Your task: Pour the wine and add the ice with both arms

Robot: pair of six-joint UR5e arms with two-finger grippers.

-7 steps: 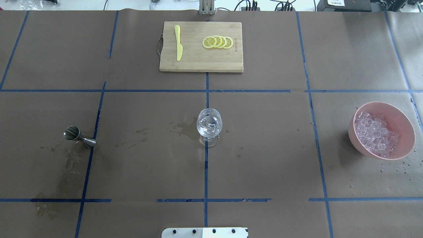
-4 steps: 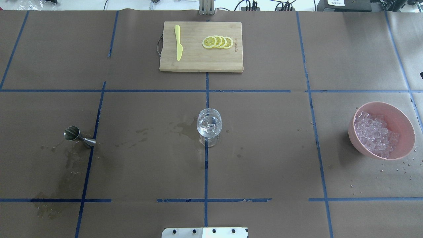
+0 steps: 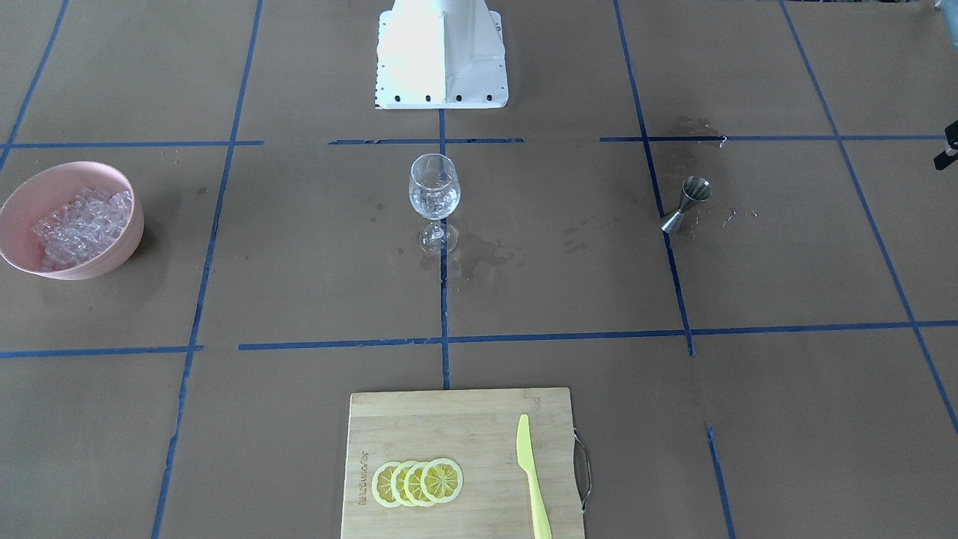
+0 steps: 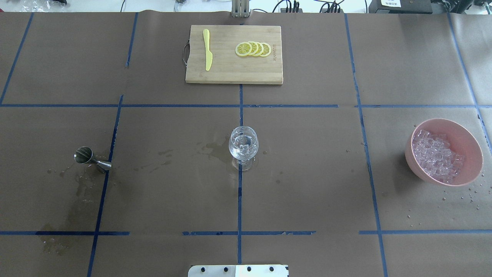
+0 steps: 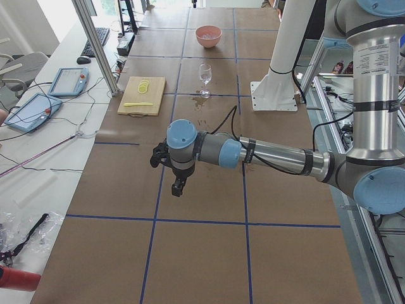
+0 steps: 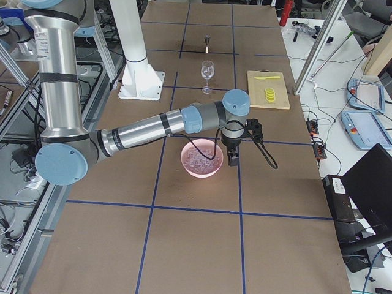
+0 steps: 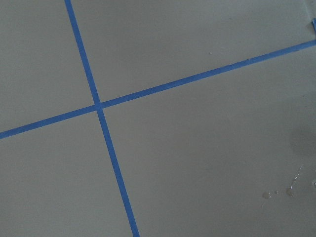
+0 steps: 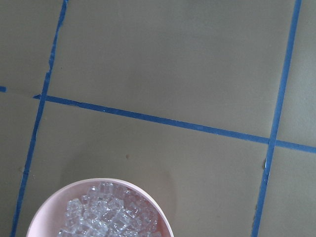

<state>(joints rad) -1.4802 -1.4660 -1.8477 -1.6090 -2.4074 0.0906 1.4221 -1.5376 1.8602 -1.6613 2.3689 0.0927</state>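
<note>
The wine glass stands upright at the table's middle with clear liquid and a few ice pieces in it; it also shows in the front view. The ice fills a pink bowl on the right, which the right wrist view shows from above. My right gripper hangs just beside the bowl's outer rim. My left gripper hangs over bare paper far off to the left. Both show only in the side views, and both are open.
A steel jigger stands upright at the left among wet stains. A wooden cutting board at the far edge carries lemon slices and a yellow knife. The white robot base stands at the near edge.
A dark bit of the right arm that showed at the overhead view's right edge half a second ago is gone. The objects on the table have not moved.
</note>
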